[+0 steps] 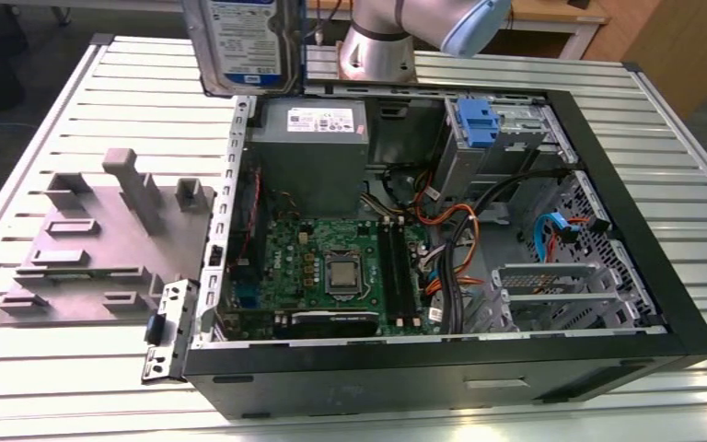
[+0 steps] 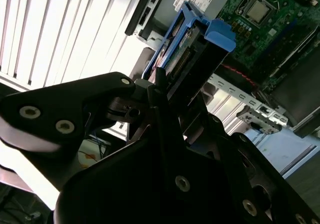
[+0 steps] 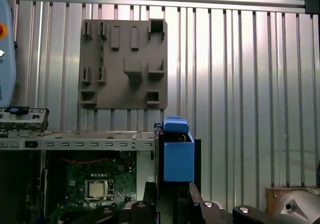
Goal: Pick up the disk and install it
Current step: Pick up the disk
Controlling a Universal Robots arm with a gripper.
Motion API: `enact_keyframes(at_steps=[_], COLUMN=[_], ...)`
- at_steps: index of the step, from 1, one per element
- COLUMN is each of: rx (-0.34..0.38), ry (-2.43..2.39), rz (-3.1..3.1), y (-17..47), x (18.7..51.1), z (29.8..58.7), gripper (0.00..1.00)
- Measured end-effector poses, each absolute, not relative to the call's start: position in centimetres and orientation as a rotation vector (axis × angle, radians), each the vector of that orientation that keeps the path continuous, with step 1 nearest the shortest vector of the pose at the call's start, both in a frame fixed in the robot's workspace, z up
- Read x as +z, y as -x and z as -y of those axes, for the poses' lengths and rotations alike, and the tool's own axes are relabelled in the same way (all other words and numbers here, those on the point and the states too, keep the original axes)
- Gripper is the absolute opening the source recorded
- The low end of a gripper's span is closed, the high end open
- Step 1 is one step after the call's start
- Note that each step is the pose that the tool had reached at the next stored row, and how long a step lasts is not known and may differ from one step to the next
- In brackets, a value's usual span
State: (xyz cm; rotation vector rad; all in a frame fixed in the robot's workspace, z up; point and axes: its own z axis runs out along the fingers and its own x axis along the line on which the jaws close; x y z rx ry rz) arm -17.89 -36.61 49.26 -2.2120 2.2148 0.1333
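The pincer (image 2: 165, 86) is clamped on one end of the disk (image 1: 249, 46), holding it on edge in the air above the corner of the open computer case (image 1: 452, 354) where the power supply (image 1: 310, 138) sits. Held this way, the disk could slip or knock the case wall, and crooked blue rails (image 3: 177, 159) might jam on the way in

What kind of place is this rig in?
Probably a robotics lab workbench for PC assembly: an open computer case on a slotted aluminium table, a grey fixture plate beside it, the disk held aloft.
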Motion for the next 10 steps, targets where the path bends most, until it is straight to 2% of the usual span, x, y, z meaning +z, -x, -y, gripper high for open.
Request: enact_keyframes(at_steps=[10], rx=[0.134], ry=[2.212], rz=[-2.215], y=[13.5], x=[49.2], z=[36.6], gripper=[0.35])
